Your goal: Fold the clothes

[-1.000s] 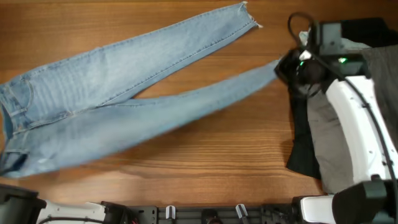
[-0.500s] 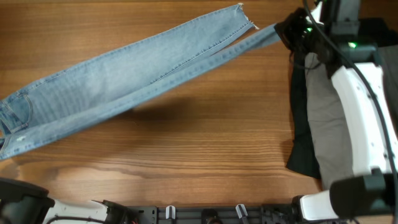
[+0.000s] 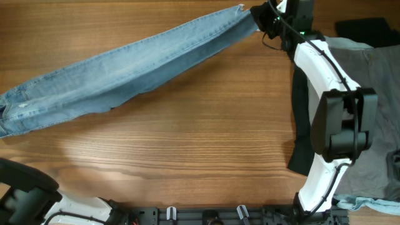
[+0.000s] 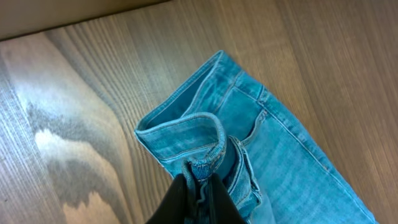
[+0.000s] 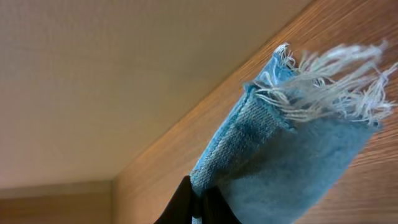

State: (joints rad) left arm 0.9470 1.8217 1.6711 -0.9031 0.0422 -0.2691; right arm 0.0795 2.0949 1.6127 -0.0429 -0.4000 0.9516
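Long light-blue denim jeans (image 3: 125,72), folded lengthwise leg on leg, stretched in a slanted band across the wooden desk (image 3: 200,150) from the left edge up to the far right. Woven cloth, paler along the middle, with stitched seams and a loose fold hanging at the lower edge near mid-length. At the hem end, pinched between the pressed-together fingers of the right pincer (image 3: 256,15); at the waist end, clamped in the left pincer (image 4: 199,183), black fingers closed on the doubled, stitched band. Seen only from the left wrist: curled waistband (image 4: 186,134) standing open as a loop, a pocket seam in deeper blue, desk grain with a pale glossy patch. Seen only from the right wrist: frayed hem (image 5: 323,87), white threads splaying from two layers of denim, black fingertips gripping lower down, a plain cream wall behind. Seen only from overhead: grey-khaki trousers (image 3: 375,100) spread flat at the right, lying over a black garment (image 3: 300,137) that shows along their left side, partly under the white right arm (image 3: 319,62).
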